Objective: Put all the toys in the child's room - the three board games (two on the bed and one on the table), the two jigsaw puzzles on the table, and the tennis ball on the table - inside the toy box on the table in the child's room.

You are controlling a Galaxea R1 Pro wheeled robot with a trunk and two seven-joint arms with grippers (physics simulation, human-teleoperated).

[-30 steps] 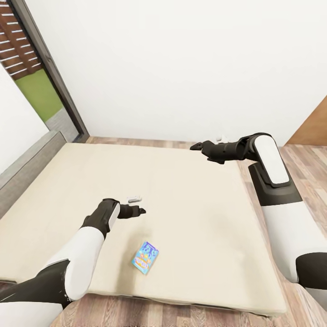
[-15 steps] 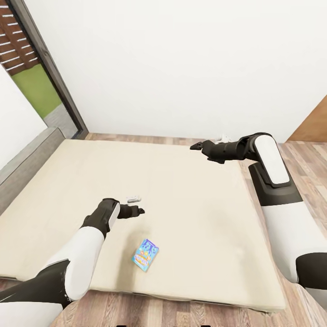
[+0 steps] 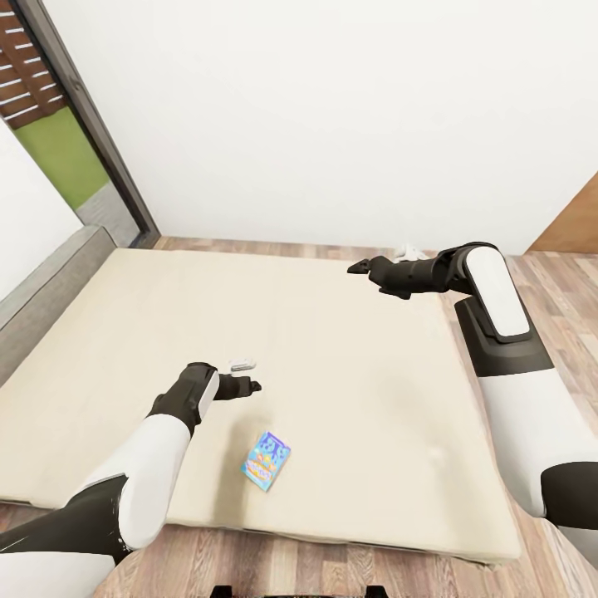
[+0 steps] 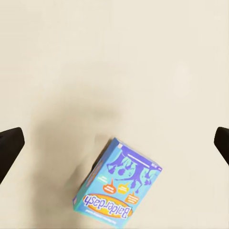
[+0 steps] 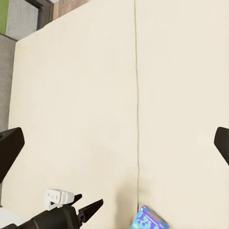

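Note:
One board game (image 3: 266, 461), a blue box with "Balderdash" printed on it, lies flat on the beige bed (image 3: 349, 374) near its front edge. My left gripper (image 3: 253, 385) hovers open over the mattress, a little beyond the box and to its left. The left wrist view looks down on the box (image 4: 118, 186), which lies off-centre between the open gripper's (image 4: 114, 143) spread fingers. My right gripper (image 3: 357, 267) is open over the far right part of the bed, well away from the box. Its camera catches a corner of the box (image 5: 150, 220) and the left gripper (image 5: 88, 210).
A grey headboard (image 3: 41, 291) runs along the bed's left side. Behind it stands a dark-framed glass door (image 3: 83, 124). Wooden floor (image 3: 548, 274) borders the bed at the back, right and front. A brown wooden panel (image 3: 577, 220) stands at the far right.
The whole head view has shifted: the bed's front edge now sits higher in the picture and more floor shows below it. Both arms hold their pose, and the box lies where it was.

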